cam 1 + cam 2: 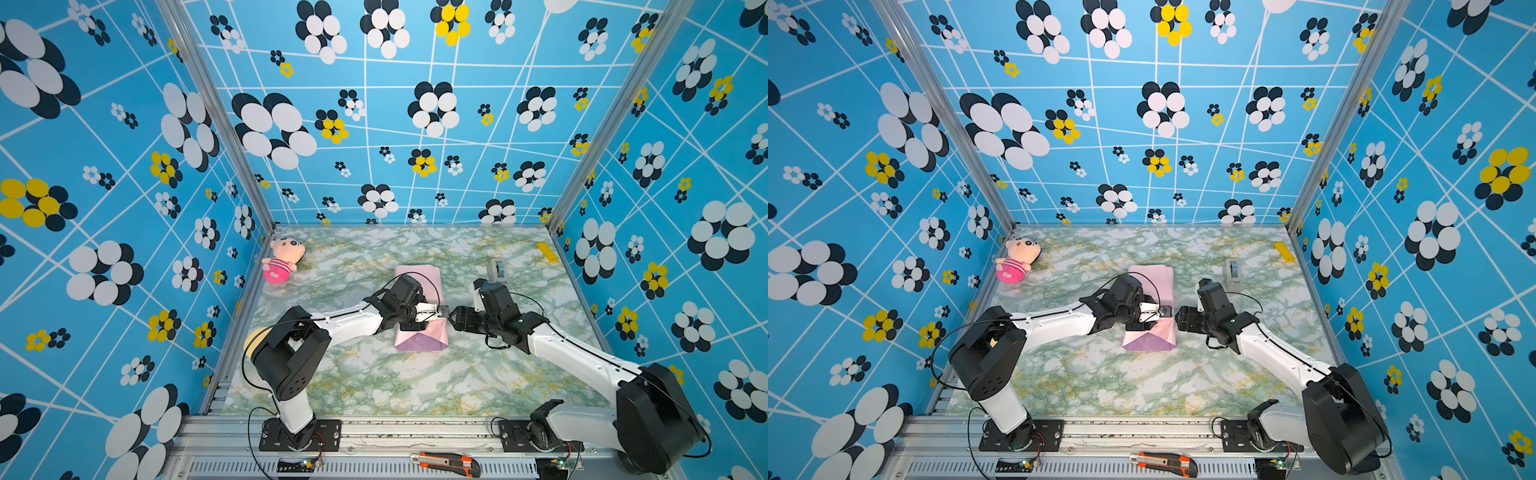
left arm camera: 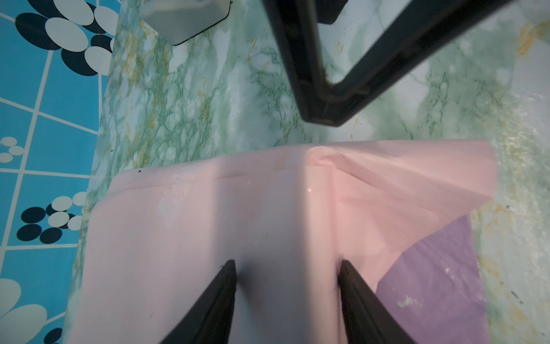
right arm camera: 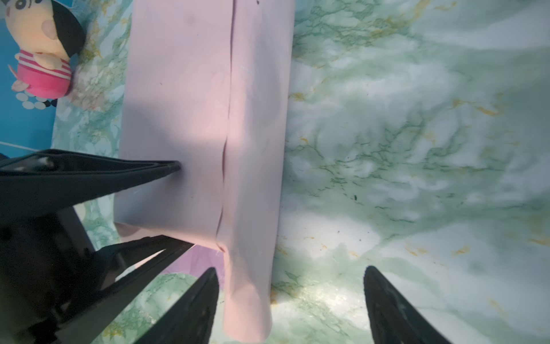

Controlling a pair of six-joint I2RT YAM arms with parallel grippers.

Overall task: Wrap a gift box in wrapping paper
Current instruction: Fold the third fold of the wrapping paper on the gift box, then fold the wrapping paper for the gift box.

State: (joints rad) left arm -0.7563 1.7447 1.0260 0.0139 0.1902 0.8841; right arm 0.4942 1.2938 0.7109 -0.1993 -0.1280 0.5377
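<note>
Straddling smooth, creased pink wrapping paper (image 2: 208, 223), left pincer (image 2: 287, 268) sits half-open; right pincer (image 3: 291, 269) gapes wide, empty.

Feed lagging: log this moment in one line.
left gripper: open, tips on creased pale-pink wrapping paper | right gripper: open beside it | gift box: hidden

We log bench (image 1: 374, 386): green-and-white marbled top, yellow veins, seen in both top views. Lying on it, near middle: wrapping paper (image 1: 417, 276), folded into long pale pink bundle, lilac face showing at near end. Far left corner: plush doll (image 1: 282, 259), pink-striped, lying down. Right of bundle, apart from it: grey tape dispenser (image 1: 498, 270), upright. Far right edge: small yellow piece (image 1: 547, 252); we cannot tell what it is.
</note>
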